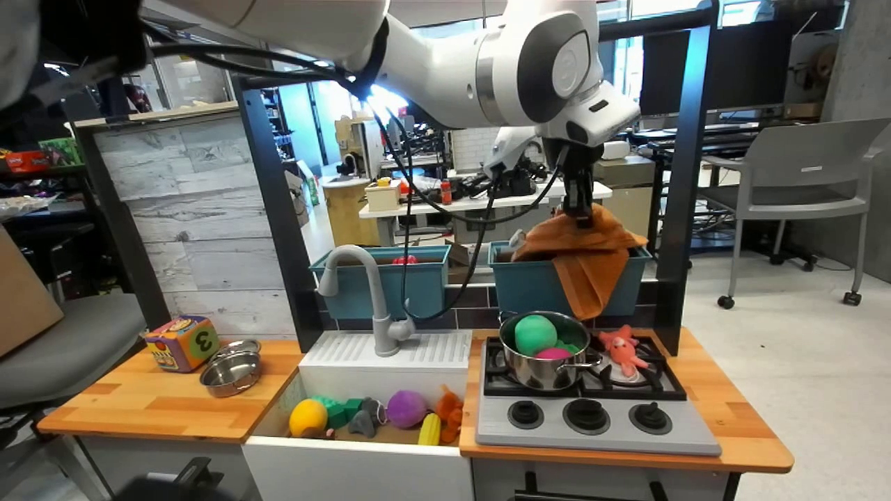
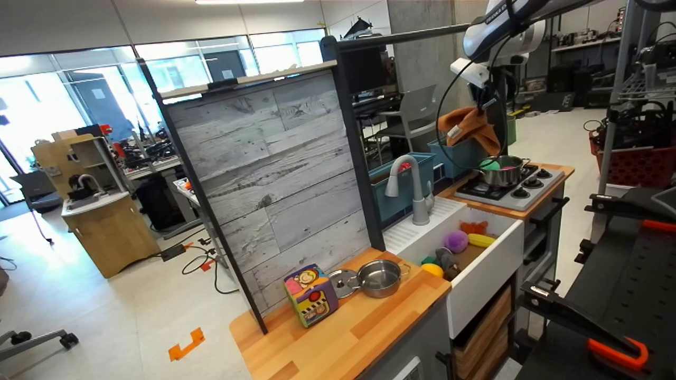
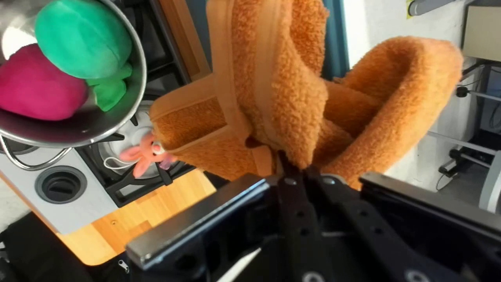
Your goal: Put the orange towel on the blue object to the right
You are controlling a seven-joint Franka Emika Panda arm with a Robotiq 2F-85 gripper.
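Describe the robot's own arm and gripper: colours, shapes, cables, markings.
The arm is white and smoothly rounded, with a dark grey cap around a pale disc at one joint and lettering beginning FRANKA in an exterior view. Black cables loop beneath it. The gripper is black; the wrist view shows perforated linkage bars between silvery metal edges.

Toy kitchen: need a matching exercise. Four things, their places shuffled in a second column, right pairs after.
Things
1. orange towel
2. purple ball
3. green ball
4. patterned cube

Places
A. in the steel pot
B. on the wooden counter
C. in the sink
D. gripped by the claw

Pairs: 1-D; 2-C; 3-A; 4-B
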